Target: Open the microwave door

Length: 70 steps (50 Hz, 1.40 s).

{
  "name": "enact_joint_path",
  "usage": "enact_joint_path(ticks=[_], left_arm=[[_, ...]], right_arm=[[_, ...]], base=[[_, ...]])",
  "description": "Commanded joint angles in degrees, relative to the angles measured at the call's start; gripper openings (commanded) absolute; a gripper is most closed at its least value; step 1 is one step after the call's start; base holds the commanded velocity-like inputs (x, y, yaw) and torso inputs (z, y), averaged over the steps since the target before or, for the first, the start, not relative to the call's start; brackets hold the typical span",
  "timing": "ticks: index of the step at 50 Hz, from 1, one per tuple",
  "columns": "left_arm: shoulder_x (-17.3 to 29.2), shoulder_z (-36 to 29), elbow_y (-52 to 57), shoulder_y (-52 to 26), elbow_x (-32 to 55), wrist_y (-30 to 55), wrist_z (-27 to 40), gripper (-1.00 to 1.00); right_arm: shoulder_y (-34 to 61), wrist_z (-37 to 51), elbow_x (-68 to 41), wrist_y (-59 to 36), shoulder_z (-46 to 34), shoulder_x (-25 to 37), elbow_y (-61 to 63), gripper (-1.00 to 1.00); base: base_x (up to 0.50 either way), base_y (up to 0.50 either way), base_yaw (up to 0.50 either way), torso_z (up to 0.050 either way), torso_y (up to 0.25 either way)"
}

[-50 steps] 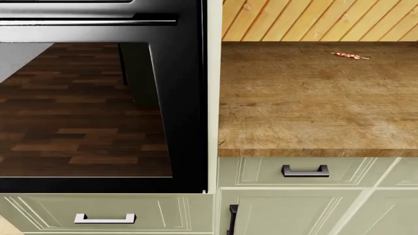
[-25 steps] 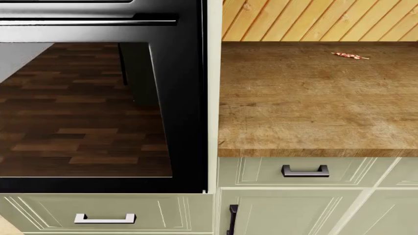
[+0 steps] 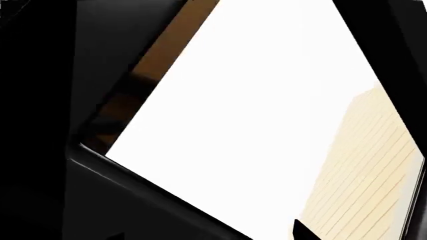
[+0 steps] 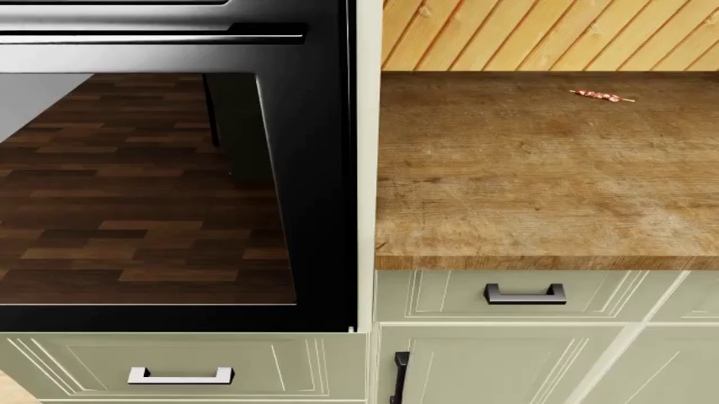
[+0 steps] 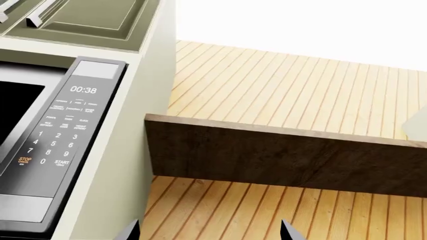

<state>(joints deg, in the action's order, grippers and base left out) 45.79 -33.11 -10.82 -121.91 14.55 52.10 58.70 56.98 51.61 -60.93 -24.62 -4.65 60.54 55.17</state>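
Black microwave door point(image 5: 17, 125) beside right end effector point(image 5: 210, 232)

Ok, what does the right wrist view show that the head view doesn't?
Only the right wrist view: the microwave with its keypad, a sliver of its door, a dark shelf, and the right end effector, tips apart. Only the head view: the oven, countertop, a small skewer on it, and drawers. Both: the slatted wood wall and pale green cabinets.
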Motion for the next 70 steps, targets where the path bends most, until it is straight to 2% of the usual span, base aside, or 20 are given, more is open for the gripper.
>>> enact_joint_path(ticks=[1,15,36,50,52,59,70], left_arm=[[3.26,-6.24,-8.73,-1.12,-4.16,-2.29,-6.21,1.0],[4.26,-14.68,-20.56,-3.97,-11.5,-8.62,-12.74,1.0],[10.22,-22.74,-32.09,-5.68,-20.78,-14.45,-18.45,1.0],[7.25,-28.3,-50.15,-12.39,-29.22,-24.38,-20.74,1.0],[6.73,-26.91,-52.89,-12.98,-32.33,-25.74,-21.33,1.0],[6.52,-15.48,-58.22,-13.03,-48.13,-28.83,-24.45,1.0],[8.47,-3.68,-60.76,-13.05,-65.83,-31.58,-27.92,1.0]], right_arm=[[1.82,-0.07,0.12,-0.69,-1.46,-0.67,-0.2,1.0],[3.47,-0.15,-0.14,-1.28,-2.33,-0.84,-0.61,1.0],[6.76,0.11,-0.04,-2.95,-4.69,-2.14,-0.84,1.0],[8.22,0.33,-0.52,-3.52,-5.07,-2.04,-1.06,1.0],[8.24,0.29,-0.45,-3.49,-5.09,-2.05,-1.15,1.0],[8.89,0.17,0.0,-3.85,-5.85,-2.63,-1.44,1.0],[9.83,0.2,0.26,-4.38,-6.76,-3.24,-1.51,1.0]], base=[[0.0,0.0,0.0,0.0,0.0],[0.0,0.0,0.0,0.0,0.0],[0.0,0.0,0.0,0.0,0.0],[0.0,0.0,0.0,0.0,0.0],[0.0,0.0,0.0,0.0,0.0],[0.0,0.0,0.0,0.0,0.0],[0.0,0.0,0.0,0.0,0.0]])
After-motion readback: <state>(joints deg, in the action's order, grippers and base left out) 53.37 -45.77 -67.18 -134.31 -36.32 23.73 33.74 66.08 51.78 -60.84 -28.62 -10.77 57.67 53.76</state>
